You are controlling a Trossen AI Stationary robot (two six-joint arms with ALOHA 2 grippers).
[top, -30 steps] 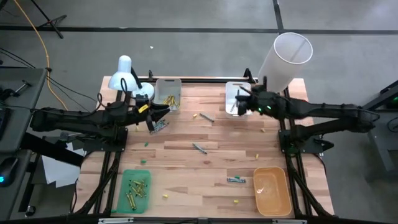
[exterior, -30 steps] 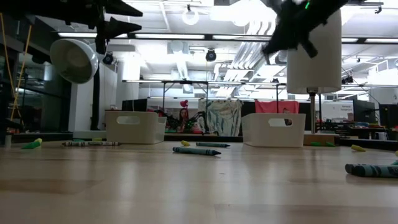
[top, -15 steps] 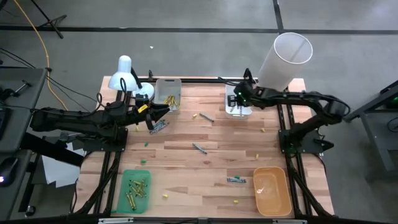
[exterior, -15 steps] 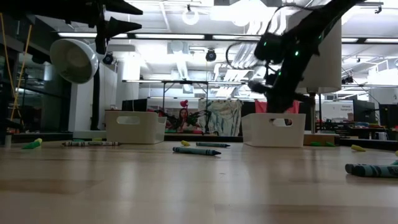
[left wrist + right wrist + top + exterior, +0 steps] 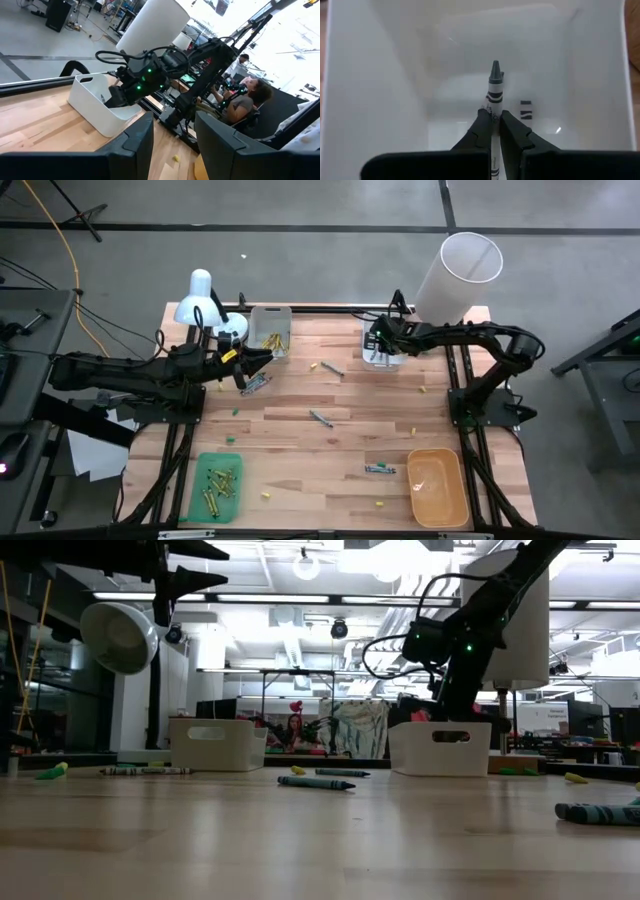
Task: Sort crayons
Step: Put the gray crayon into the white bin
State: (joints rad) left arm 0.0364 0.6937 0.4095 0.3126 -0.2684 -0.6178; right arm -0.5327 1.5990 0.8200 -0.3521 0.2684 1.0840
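Observation:
My right gripper (image 5: 491, 116) is shut on a grey crayon (image 5: 494, 80) and points down into the white tray (image 5: 384, 352) at the far right of the table; it shows above that tray's rim in the low view (image 5: 443, 705). My left gripper (image 5: 262, 360) is open and empty, held above the table near the white tray (image 5: 270, 330) that holds yellow crayons. Loose crayons lie on the wood: a grey one (image 5: 320, 418), teal ones (image 5: 380, 469) and grey ones (image 5: 255, 384) below the left gripper. My right gripper pinches the grey crayon between its two fingers, on the wrapped body (image 5: 493, 111) behind the pointed tip. The fingers come from above and lie along the crayon. The tip (image 5: 495, 67) points down at the tray floor; whether it touches the floor I cannot tell.
A green tray (image 5: 218, 485) with crayons stands at the near left, an orange tray (image 5: 438, 488) at the near right. A white desk lamp (image 5: 200, 305) and a tall white cylinder (image 5: 455, 275) stand at the far edge. A person sits beyond the table (image 5: 245, 102).
My right gripper has come down from high above the table into the white tray at the far right, still shut on the grey crayon, and its arm has folded in.

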